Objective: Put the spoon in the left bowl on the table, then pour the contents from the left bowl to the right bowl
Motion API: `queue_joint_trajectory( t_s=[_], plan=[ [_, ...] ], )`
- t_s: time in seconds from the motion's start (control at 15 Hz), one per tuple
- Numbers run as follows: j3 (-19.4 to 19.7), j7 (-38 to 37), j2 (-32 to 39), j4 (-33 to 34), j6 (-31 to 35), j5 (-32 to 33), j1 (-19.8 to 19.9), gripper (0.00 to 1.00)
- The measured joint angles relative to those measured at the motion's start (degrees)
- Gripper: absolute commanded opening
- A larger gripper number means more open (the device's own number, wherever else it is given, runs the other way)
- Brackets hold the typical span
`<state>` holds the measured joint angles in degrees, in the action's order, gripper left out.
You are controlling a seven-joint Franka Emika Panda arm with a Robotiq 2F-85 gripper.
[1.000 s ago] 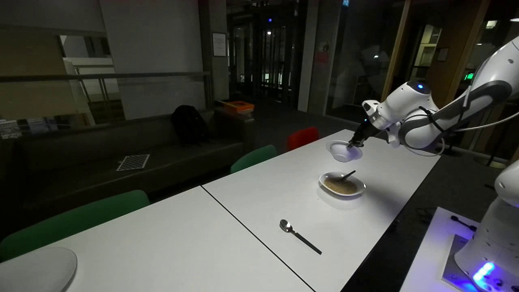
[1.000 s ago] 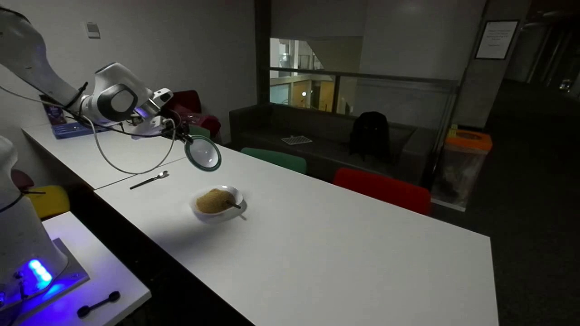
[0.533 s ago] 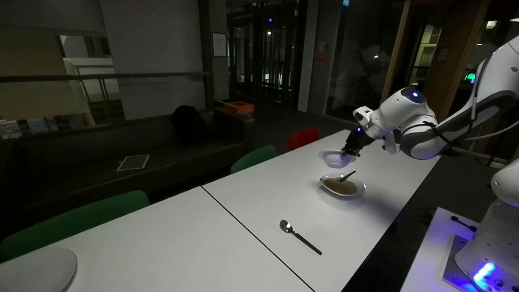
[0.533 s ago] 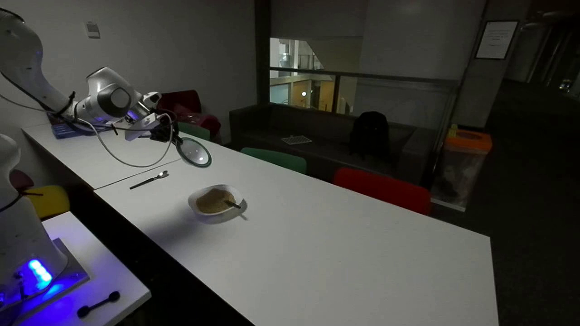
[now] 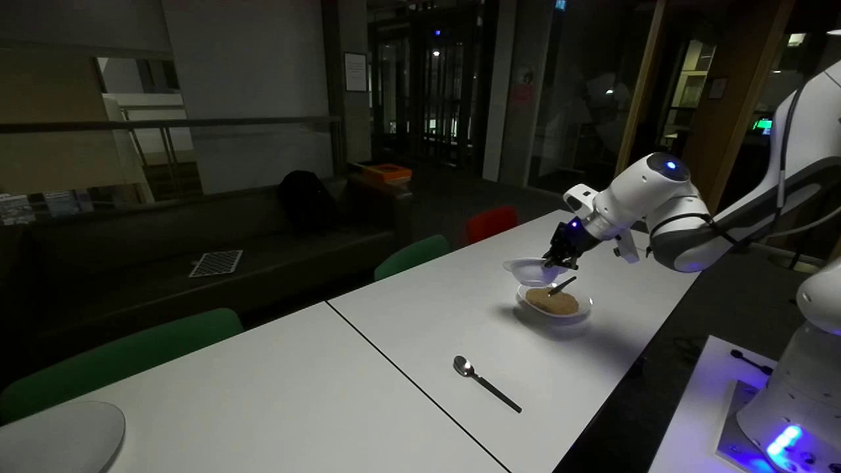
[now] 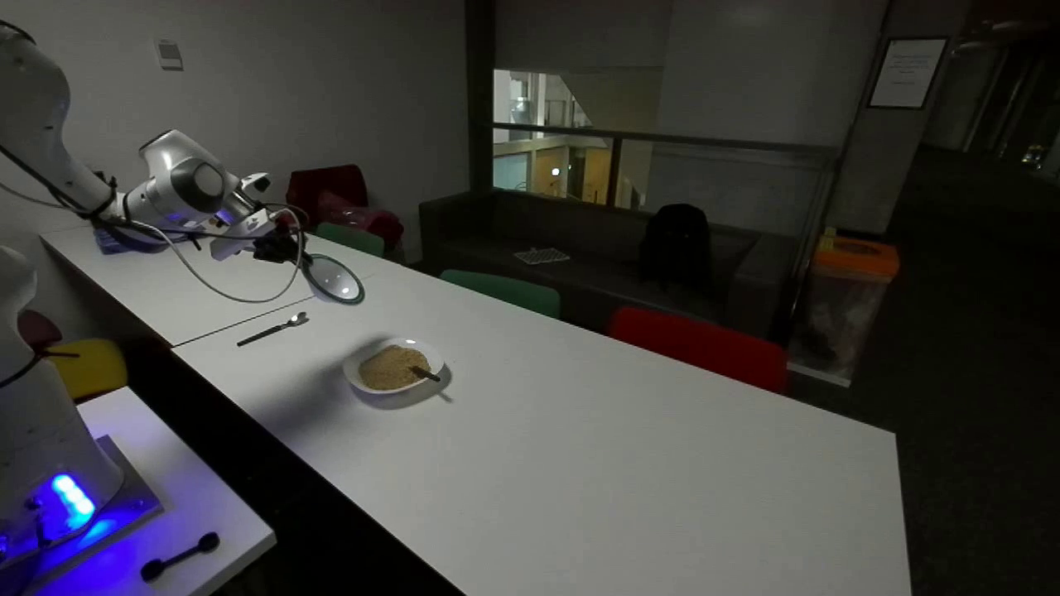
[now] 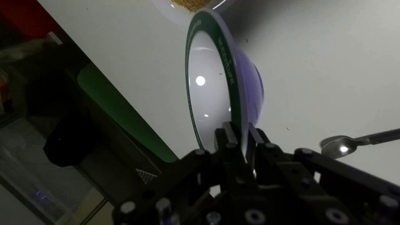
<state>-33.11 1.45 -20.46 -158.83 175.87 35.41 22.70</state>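
Left bowl (image 7: 218,84): pinched at the rim between gripper (image 7: 243,135) fingers, tilted above table (image 6: 621,439), near contents (image 6: 387,370) in right bowl (image 6: 353,372).

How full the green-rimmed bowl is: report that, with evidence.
Practically empty: in the wrist view, the visible inside of the green-rimmed bowl is bare white, with only glints and a tiny speck.

In both exterior views, a dark sofa (image 6: 604,248) bears a black backpack (image 6: 677,246) and a pale gridded panel (image 6: 542,256), with an orange-topped bin (image 6: 845,300) near one end and a red chair (image 6: 700,346) nearby.
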Motion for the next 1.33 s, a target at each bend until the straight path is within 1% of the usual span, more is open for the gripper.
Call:
queue_joint_trajectory(
  t_s=[0.07,0.2,0.47,0.53,1.0,1.13,1.33],
  plan=[
    [-0.8,-0.7,0.2,0.0,0.0,0.0,-0.3,0.11],
    [-2.2,-1.6,0.6,-0.1,-0.2,0.0,-0.8,0.11],
    [-2.4,-1.8,0.8,-0.1,-0.2,0.0,-0.9,0.11],
    [-2.4,-1.8,0.8,-0.1,-0.2,0.0,-0.9,0.03],
    [-2.8,-1.8,0.9,-0.1,-0.1,0.1,0.0,0.03],
    [-4.7,-1.8,0.9,-0.1,0.0,0.7,0.6,0.03],
    [-10.6,-2.9,0.9,0.0,0.0,2.9,2.6,0.03]
  ],
)
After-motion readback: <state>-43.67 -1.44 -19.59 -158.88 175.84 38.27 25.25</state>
